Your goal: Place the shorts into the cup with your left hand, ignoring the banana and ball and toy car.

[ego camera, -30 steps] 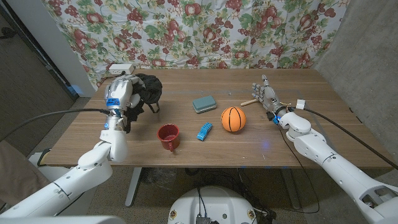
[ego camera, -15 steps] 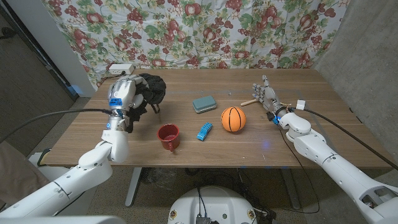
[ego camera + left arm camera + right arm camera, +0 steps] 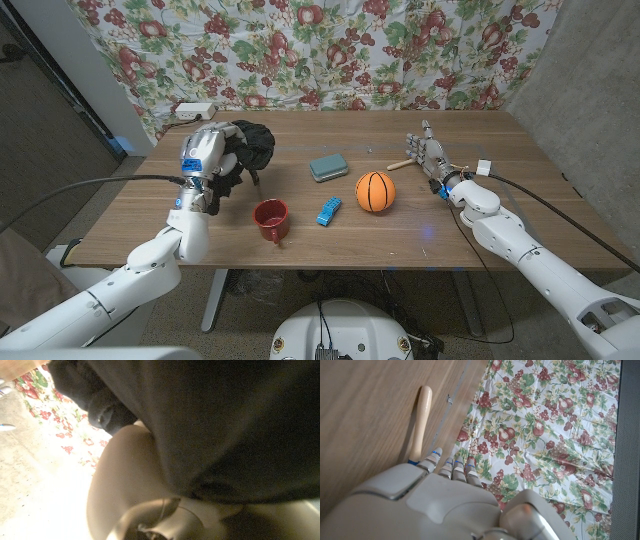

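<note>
My left hand (image 3: 204,158) holds the black shorts (image 3: 248,148) bunched up above the table's left part, up and to the left of the red cup (image 3: 271,219). A strand of the cloth hangs down toward the table. Black cloth of the shorts (image 3: 210,420) sits right against the hand (image 3: 165,510) in the left wrist view. The cup stands upright with nothing visible in it. My right hand (image 3: 430,155) stays at the table's right, fingers together and pointing away, holding nothing.
An orange ball (image 3: 375,191) lies right of the cup, with a blue toy car (image 3: 328,211) between them. A grey-blue block (image 3: 328,166) sits behind them. A pale wooden stick (image 3: 420,420) lies by my right hand's fingertips. A flowered curtain (image 3: 330,50) hangs behind the table.
My left hand has carried the shorts a little to the right, toward the cup. The right arm has not moved.
</note>
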You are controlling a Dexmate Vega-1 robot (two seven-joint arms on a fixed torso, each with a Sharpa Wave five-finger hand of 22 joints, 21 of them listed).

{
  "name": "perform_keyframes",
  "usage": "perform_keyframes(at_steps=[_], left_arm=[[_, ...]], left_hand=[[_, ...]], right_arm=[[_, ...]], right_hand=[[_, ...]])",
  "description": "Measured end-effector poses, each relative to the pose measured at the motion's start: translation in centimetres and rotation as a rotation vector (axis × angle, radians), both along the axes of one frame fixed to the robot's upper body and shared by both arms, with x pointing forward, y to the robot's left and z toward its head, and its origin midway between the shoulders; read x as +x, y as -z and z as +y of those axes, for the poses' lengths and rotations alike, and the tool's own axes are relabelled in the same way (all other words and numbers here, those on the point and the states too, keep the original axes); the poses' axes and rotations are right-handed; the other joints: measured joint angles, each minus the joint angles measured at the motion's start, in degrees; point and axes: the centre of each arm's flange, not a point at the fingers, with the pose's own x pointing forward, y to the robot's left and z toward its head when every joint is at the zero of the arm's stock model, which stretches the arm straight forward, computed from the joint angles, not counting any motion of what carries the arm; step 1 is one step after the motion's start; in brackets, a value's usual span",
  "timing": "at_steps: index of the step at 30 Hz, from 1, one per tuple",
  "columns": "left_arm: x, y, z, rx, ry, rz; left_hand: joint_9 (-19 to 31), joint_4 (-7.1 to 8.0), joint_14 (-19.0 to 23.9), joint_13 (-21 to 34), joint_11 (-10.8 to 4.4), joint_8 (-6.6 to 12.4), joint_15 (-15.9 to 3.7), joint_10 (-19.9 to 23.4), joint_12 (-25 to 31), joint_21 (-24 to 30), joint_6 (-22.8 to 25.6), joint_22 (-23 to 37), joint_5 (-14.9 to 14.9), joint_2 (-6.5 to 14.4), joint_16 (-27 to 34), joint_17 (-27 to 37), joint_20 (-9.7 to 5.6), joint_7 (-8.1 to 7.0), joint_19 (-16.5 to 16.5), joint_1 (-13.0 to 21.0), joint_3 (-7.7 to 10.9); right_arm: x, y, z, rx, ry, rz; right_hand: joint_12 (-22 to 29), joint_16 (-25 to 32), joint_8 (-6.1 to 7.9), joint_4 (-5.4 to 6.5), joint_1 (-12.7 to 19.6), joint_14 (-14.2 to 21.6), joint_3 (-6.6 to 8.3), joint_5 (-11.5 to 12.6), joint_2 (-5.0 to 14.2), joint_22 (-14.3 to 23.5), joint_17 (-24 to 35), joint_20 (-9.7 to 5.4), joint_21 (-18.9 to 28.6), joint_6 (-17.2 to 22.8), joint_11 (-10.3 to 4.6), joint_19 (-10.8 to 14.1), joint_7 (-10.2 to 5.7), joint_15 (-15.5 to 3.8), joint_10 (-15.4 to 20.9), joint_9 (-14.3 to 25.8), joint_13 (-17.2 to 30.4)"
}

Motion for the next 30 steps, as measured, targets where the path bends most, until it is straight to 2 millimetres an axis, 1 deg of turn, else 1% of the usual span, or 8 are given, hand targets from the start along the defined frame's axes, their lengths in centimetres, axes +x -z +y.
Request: perform_keyframes(at_steps=[8, 27, 30], left_arm=[[0.0, 0.1, -0.5, 0.017, 0.021, 0.003], [-0.1, 0.8, -1.6, 0.059, 0.065, 0.001], [-0.2, 0.9, -1.7, 0.063, 0.07, -0.002]], left_hand=[[0.0, -0.24, 0.02, 0.61, -0.12, 0.4, -0.01, 0.11, 0.01, 0.18, 0.07, 0.0, -0.03, 0.0, -0.19, 0.53, 0.0, 0.07, 0.0, 0.0, 0.24], [-0.26, -0.48, 0.42, 0.9, -0.01, 0.41, 0.0, 0.62, -0.09, 0.88, 0.18, 0.0, -0.43, -0.09, 0.01, 0.68, 0.0, -0.04, 0.0, -0.25, 0.48], [-0.29, -0.72, 0.42, 1.04, -0.01, 0.41, 0.0, 0.62, -0.11, 0.9, 0.18, 0.0, -0.44, -0.2, 0.01, 0.75, 0.0, -0.05, 0.0, -0.37, 0.72]], right_arm=[[0.0, 0.0, 0.0, 0.0, 0.0, 0.0], [-0.1, 0.0, 0.0, 0.0, 0.001, -0.002], [-0.2, 0.0, 0.0, -0.001, 0.001, -0.003]], right_hand=[[0.0, 0.0, 0.0, 0.0, 0.0, 0.0, 0.0, 0.0, 0.0, 0.0, 0.0, 0.0, 0.0, 0.0, 0.0, 0.0, 0.0, 0.0, 0.0, 0.0, 0.0], [0.0, 0.0, 0.0, 0.0, 0.0, 0.0, 0.0, 0.0, 0.0, 0.0, 0.0, 0.0, 0.0, 0.0, 0.0, 0.0, 0.0, 0.0, 0.0, 0.0, 0.0], [0.0, 0.0, 0.0, 0.0, 0.0, 0.0, 0.0, 0.0, 0.0, 0.0, 0.0, 0.0, 0.0, 0.0, 0.0, 0.0, 0.0, 0.0, 0.0, 0.0, 0.0]])
